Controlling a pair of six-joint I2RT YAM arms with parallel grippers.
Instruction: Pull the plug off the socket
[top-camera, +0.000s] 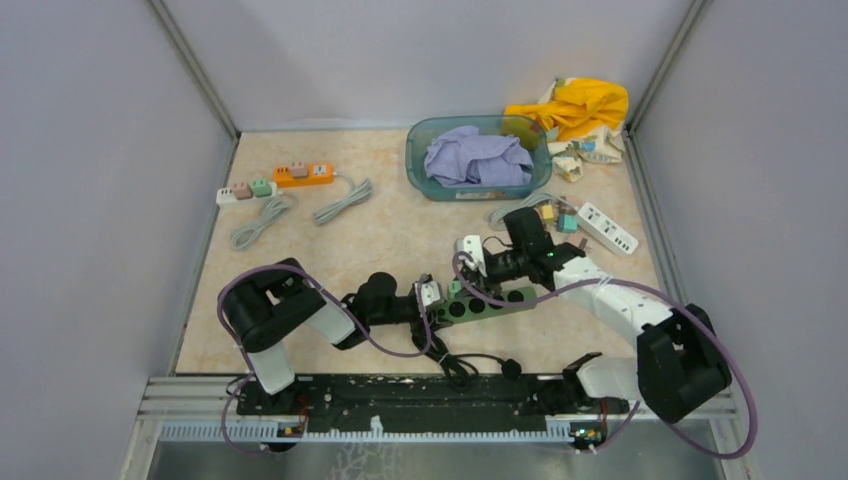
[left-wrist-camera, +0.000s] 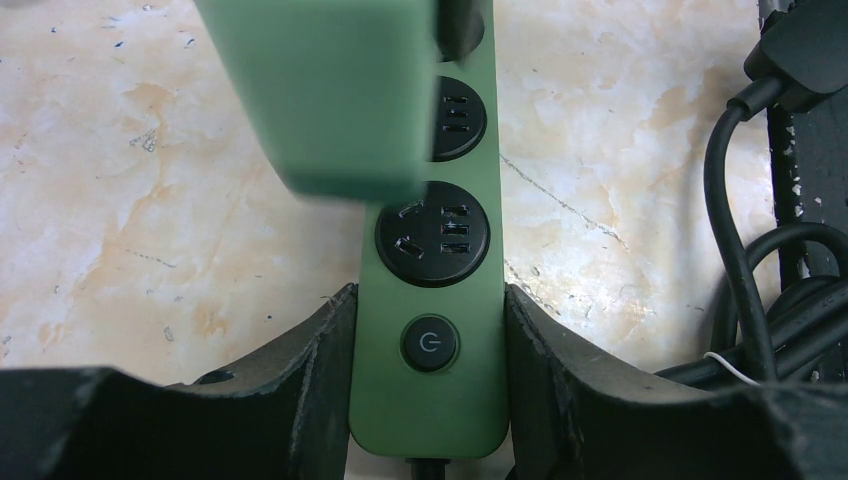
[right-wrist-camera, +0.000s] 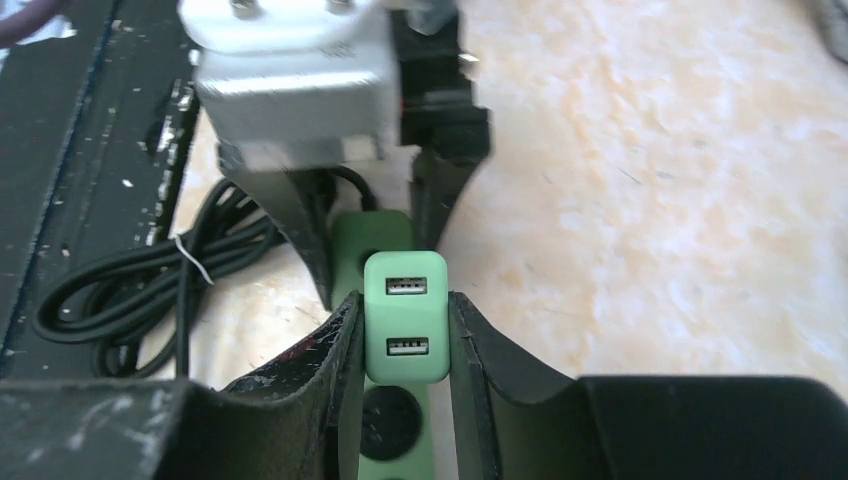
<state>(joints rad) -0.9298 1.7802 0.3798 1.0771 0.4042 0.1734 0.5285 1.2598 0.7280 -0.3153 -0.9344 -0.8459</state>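
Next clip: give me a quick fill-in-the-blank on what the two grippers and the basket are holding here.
The right gripper, jaws shut, holds a light green plug showing ___ USB ports.
The left gripper clamps the ___ power strip at its power button end.
The basket holds a ___ cloth.
Missing: two; green; purple.

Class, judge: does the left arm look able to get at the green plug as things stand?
Probably not: the left gripper is clamped on the power strip, and the right gripper grips the green plug from both sides.
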